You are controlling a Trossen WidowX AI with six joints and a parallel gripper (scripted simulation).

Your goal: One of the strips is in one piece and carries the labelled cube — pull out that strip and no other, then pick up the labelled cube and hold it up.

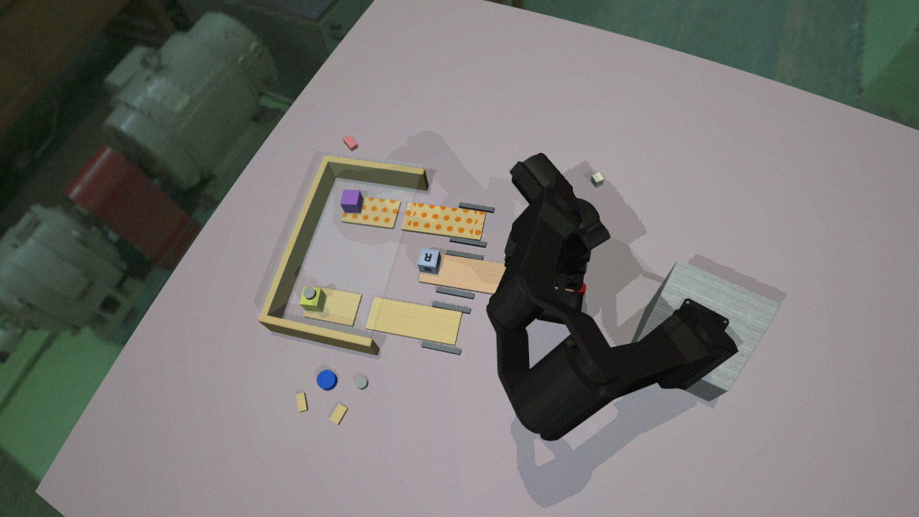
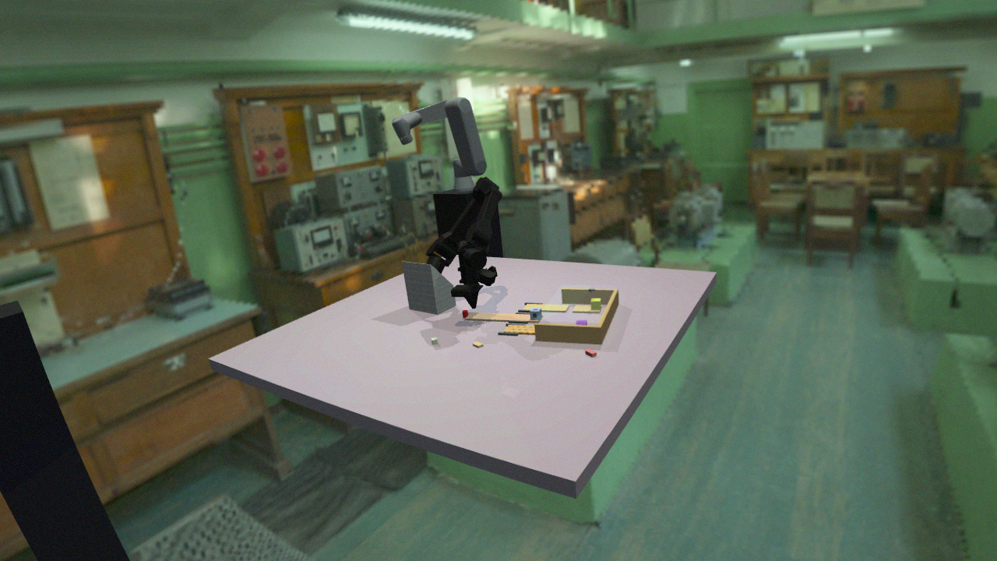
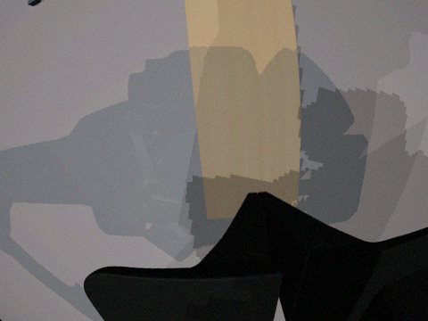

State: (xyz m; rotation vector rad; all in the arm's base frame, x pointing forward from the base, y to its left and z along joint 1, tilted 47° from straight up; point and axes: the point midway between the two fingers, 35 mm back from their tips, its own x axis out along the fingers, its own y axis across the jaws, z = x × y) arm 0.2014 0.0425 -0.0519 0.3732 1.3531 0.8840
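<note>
A light-blue cube marked R [image 1: 428, 259] [image 2: 535, 313] sits on the far end of a plain one-piece wooden strip [image 1: 469, 273] [image 2: 498, 316] [image 3: 244, 66], at the open side of the wooden U-shaped fence [image 1: 288, 257]. My gripper [image 2: 471, 301] [image 3: 257, 201] is shut, just above the strip's near end; in the top view the arm hides the fingers. An orange-dotted strip lies in two pieces [image 1: 370, 212] [image 1: 443, 220] with a purple cube [image 1: 350, 200]. Another plain strip lies in two pieces [image 1: 338, 307] [image 1: 414, 319] with a yellow-green cube [image 1: 312, 298].
Grey guide bars [image 1: 477, 207] [image 1: 441, 347] flank the strips. A small red thing [image 1: 581, 289] lies by the gripper. The arm stands on a grey block [image 1: 739, 308]. Loose bits: pink chip [image 1: 349, 141], cream cube [image 1: 597, 178], blue disc [image 1: 326, 380], grey disc [image 1: 361, 381], tan chips [image 1: 300, 401].
</note>
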